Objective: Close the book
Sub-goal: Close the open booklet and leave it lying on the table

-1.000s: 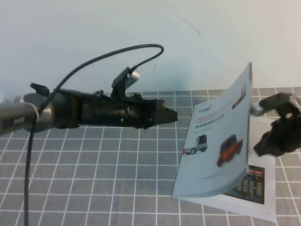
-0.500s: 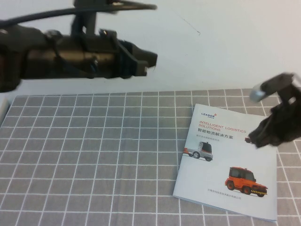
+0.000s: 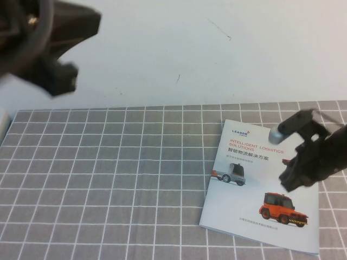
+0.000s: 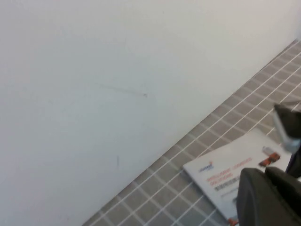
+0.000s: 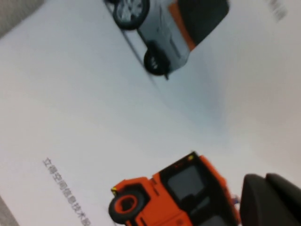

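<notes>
– Right gripper (image 3: 290, 180), where is it?
– Low over the right side of the booklet (image 3: 244, 203). It is just above the cover or touching it; I cannot tell which. I cannot tell if it is open or closed either.
– Is the booklet shut?
– Yes. It lies flat on the grey checked worktop (image 3: 108, 179), front cover up. You can see an orange truck (image 3: 282, 207) and a small grey van (image 3: 230, 174) printed on it.
– So what is left to do?
– Not much, I think. The closing looks done. That gripper only needs to lift away.
– And the left gripper (image 3: 57, 76)?
– High up at the far left, in front of the white wall (image 3: 190, 49), well apart from the booklet. I cannot tell if it is open or closed.
</notes>
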